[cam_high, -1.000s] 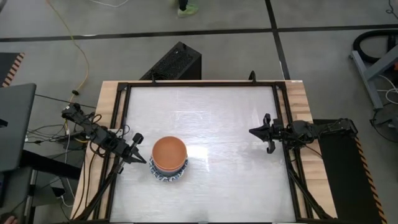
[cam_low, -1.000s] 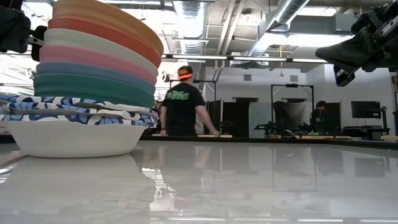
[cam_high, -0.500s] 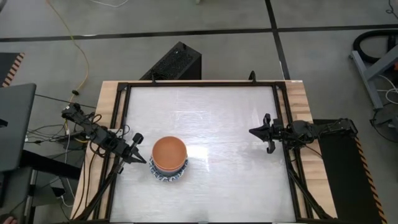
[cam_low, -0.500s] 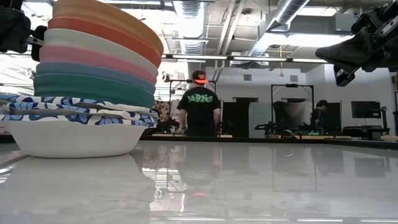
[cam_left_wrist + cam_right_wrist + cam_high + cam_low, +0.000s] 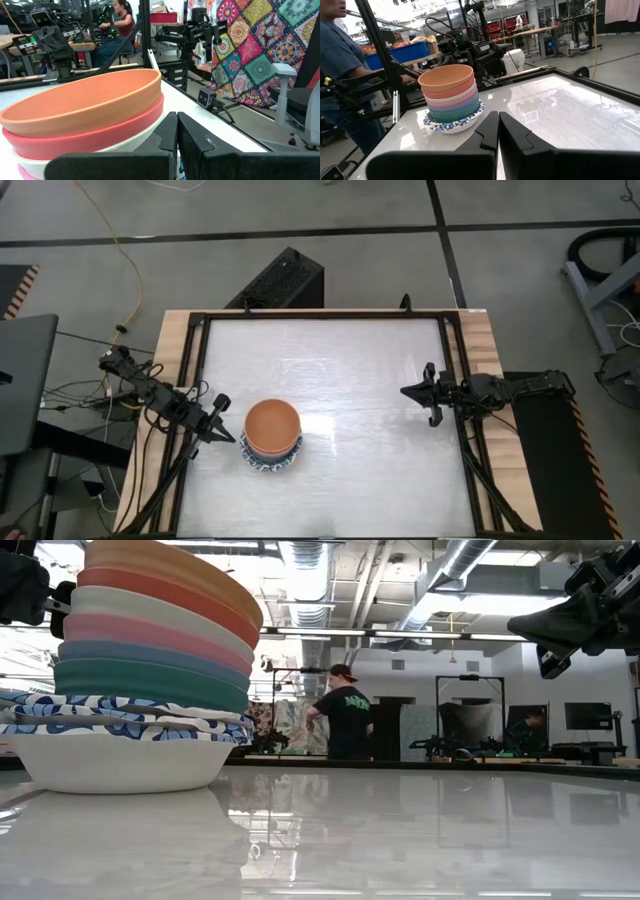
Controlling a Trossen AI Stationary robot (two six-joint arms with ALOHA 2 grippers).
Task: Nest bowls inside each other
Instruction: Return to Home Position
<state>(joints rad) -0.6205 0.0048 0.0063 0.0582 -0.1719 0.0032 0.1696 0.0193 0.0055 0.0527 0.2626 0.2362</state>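
High view: at the table's (image 5: 350,360) left edge the left gripper (image 5: 228,436), fingers together, stays just beside the stack of bowls (image 5: 271,430). By the right edge the right gripper (image 5: 408,392), fingers together, stays too. Only a person (image 5: 346,720) beyond has moved, so nesting looks finished.

No text, label, brand, number or sign legible on any surface, near or far, in any view.
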